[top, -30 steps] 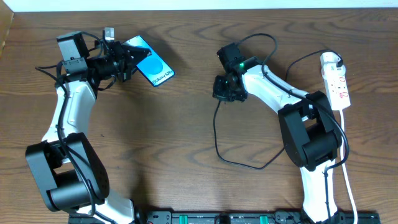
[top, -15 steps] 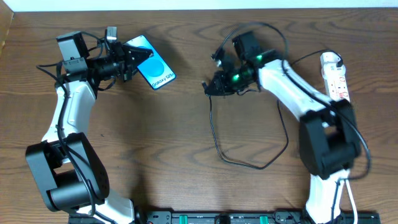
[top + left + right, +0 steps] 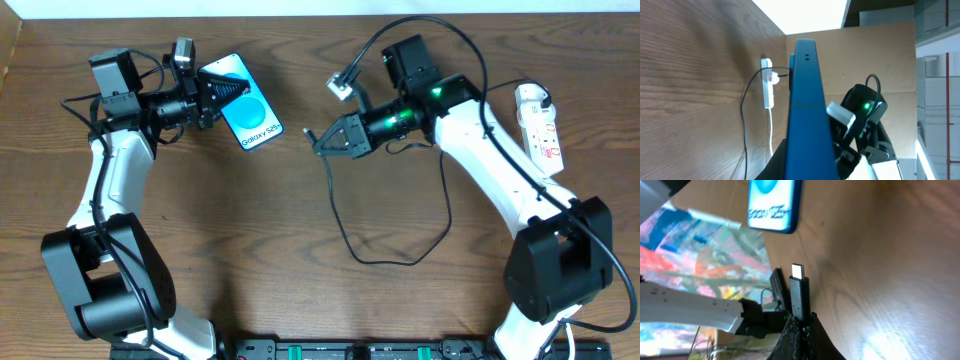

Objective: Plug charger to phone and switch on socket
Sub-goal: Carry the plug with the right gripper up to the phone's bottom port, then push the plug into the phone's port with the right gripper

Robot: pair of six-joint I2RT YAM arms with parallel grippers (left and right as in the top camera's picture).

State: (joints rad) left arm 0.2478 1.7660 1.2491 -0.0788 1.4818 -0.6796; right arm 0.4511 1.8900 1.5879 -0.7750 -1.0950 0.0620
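The phone [image 3: 247, 108] has a blue lit screen with "Galaxy S25" text. My left gripper [image 3: 212, 92] is shut on its far end and holds it at the table's back left; in the left wrist view the phone [image 3: 807, 115] shows edge-on between the jaws. My right gripper [image 3: 322, 139] is shut on the charger's black connector [image 3: 799, 294], its metal tip pointing toward the phone [image 3: 771, 202], with a gap between them. The black cable [image 3: 345, 215] loops down across the table. The white socket strip [image 3: 540, 125] lies at the far right; it also shows in the left wrist view [image 3: 768, 85].
The wooden table's [image 3: 280, 250] far edge meets a white wall. The arm bases stand at the front left [image 3: 100, 280] and front right [image 3: 555, 275]. The socket's white cord [image 3: 772, 135] runs toward the front.
My right arm has swung left and lifted, carrying the connector toward the phone and dragging the cable loop with it. My left gripper has tilted the phone slightly.
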